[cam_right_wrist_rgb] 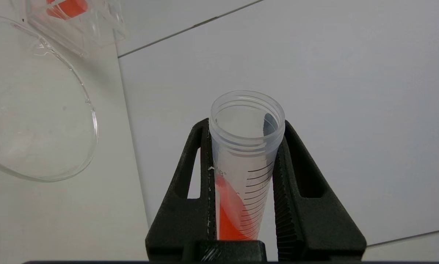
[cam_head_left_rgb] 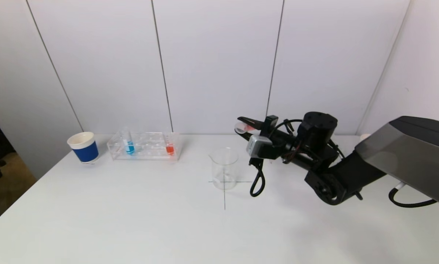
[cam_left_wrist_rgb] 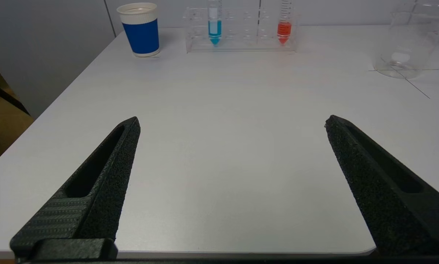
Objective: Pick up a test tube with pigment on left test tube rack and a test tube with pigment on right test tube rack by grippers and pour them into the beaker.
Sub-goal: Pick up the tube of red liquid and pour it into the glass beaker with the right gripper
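Right wrist view: right gripper (cam_right_wrist_rgb: 247, 176) fingers clamp a light, slick plastic tube (cam_right_wrist_rgb: 246, 154) mid-body, tilted beside the fragile beaker (cam_right_wrist_rgb: 36, 110); left gripper (cam_left_wrist_rgb: 232, 183) fingers gape.

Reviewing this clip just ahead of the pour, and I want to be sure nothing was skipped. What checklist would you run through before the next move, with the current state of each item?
1. Right gripper shut on the held test tube: ok.
2. Held test tube open-topped, red pigment inside, none spilled: ok.
3. Tube mouth over the beaker: not ok; in the head view it sits above and to the right of the rim.
4. Beaker upright on the table, looks empty: ok.
5. Left gripper open, holding nothing, well above the table: ok.
6. Left rack keeps a blue tube and a red tube upright: ok.
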### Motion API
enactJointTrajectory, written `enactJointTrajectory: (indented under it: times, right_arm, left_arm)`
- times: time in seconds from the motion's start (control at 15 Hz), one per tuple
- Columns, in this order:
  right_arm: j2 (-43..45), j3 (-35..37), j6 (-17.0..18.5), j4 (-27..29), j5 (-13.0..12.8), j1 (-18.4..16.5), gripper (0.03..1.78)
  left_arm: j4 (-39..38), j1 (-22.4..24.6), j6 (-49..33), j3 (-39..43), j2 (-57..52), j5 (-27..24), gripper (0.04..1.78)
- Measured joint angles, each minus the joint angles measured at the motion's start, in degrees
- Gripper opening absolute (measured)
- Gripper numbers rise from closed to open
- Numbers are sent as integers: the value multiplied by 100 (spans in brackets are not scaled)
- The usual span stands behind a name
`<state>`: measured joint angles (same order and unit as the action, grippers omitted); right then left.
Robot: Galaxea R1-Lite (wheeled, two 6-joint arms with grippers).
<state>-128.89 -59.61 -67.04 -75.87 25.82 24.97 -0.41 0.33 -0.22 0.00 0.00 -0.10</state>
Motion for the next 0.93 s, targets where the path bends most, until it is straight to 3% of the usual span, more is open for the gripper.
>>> enactJointTrajectory:
  times: [0.93]
  right_arm:
    - [-11,46,-363,22,-334,321,50]
  left_arm:
    - [0,-2,0,0,0,0,176]
